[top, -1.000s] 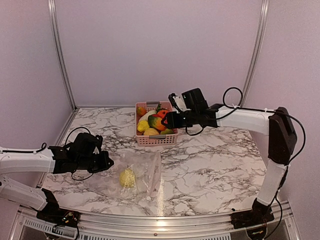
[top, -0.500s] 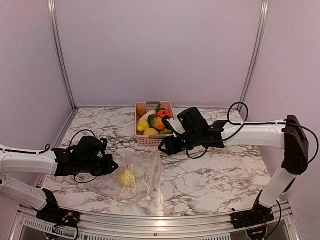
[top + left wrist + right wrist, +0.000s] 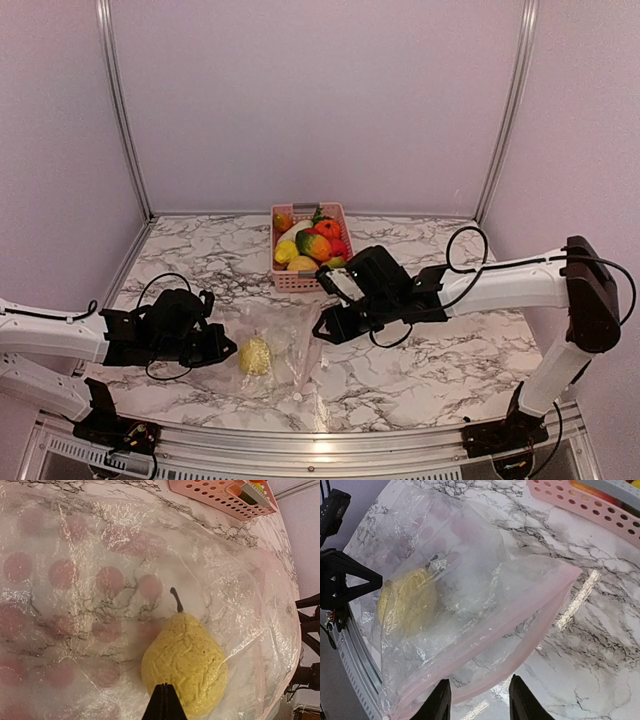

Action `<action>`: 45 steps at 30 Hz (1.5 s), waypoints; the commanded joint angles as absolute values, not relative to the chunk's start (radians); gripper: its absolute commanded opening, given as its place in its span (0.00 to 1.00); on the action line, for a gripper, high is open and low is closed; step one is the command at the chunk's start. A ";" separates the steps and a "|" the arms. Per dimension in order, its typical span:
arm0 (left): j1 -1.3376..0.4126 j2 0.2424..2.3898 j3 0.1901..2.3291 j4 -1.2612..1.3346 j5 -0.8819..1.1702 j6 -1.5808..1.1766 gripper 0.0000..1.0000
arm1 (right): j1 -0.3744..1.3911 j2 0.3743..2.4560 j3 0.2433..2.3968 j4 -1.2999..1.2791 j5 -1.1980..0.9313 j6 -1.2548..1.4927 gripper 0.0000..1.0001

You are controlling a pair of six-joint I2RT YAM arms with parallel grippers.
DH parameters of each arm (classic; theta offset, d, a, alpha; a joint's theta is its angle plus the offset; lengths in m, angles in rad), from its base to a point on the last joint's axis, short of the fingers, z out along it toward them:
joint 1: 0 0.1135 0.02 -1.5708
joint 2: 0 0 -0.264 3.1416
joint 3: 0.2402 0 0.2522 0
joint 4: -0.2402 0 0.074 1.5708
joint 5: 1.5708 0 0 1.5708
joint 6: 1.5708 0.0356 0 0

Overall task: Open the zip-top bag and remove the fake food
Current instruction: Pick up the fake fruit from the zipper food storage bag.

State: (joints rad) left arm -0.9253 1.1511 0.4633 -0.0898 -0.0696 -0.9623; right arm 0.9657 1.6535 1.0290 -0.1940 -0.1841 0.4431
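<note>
A grey-veined marble table fills the lower half of the top view. The right arm reaches in from the right edge toward the centre, and the left arm lies low along the lower left. The zip-top bag lies flat on the table at lower centre, between the two arms. It is clear and crinkled, with its pink zip strip on the side facing the right arm. The pink basket stands just above centre, apart from the bag, and most of the fake food is piled inside it in red, orange, yellow and green. One piece, a yellow pear, lies inside the bag, its dark stem pointing toward the top of the left wrist view. The left gripper sits at the bag's left edge, fingertips shut tight together beside the pear; whether any film is caught between them cannot be told. The right gripper hovers just beside the bag's right edge, its two fingers partly open with the pink zip strip in view between them.
</note>
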 commanded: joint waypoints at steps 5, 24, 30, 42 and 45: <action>-0.968 1.168 0.436 -0.057 -0.112 -1.016 0.00 | 1.009 1.707 1.049 -0.126 -0.231 0.477 0.38; -0.973 1.275 0.471 0.036 -0.089 -1.014 0.00 | 1.046 1.849 1.177 -0.090 -0.329 0.452 0.38; -0.973 1.312 0.488 0.061 -0.075 -1.009 0.00 | 1.050 1.868 1.197 -0.091 -0.369 0.442 0.43; -0.971 1.397 0.539 0.112 -0.057 -0.989 0.00 | 1.054 1.923 1.225 -0.093 -0.364 0.427 0.57; -0.971 1.406 0.551 0.106 -0.063 -0.977 0.00 | 1.054 1.934 1.226 -0.080 -0.355 0.440 0.58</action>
State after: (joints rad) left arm -0.9680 1.3849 0.5125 0.0826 -0.0605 -1.0039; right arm 1.0447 1.9034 1.1870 -0.0986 -0.3653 0.4370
